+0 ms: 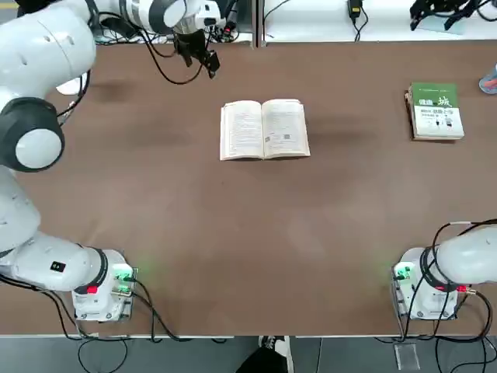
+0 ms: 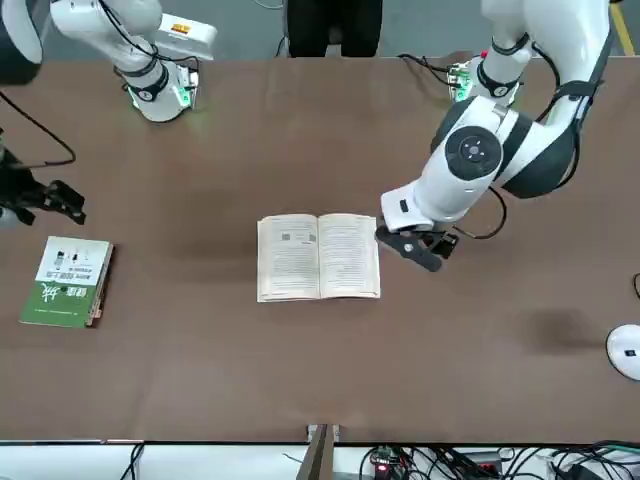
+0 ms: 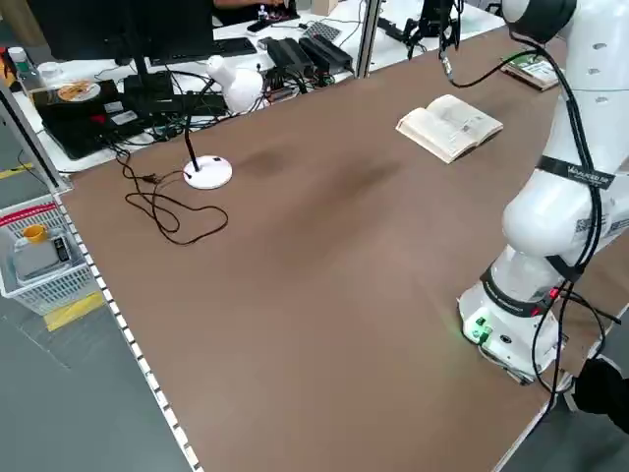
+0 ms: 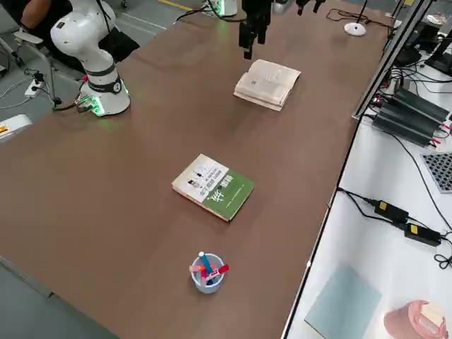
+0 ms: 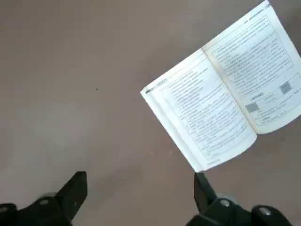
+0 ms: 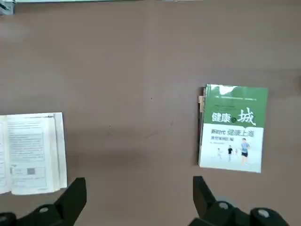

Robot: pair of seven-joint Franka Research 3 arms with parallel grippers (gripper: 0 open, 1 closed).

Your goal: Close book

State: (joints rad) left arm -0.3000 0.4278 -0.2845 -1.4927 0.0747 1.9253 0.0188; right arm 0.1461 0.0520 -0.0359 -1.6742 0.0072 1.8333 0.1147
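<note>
Both jaws gape empty over brown table (image 1: 233,233), left gripper (image 1: 203,61) near open book (image 1: 264,129).

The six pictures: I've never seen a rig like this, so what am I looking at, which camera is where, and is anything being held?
Two white robot arms stand at a brown table. One picture looks straight down, one faces the robot, two look from the sides, and two sit on the wrists. An open book lies mid-table, pages up. A closed green-covered book lies toward the robot's right, and a cup of pens beyond it. The left gripper hovers beside the open book, jaws open; the right gripper is raised, jaws open. Nothing is held.
</note>
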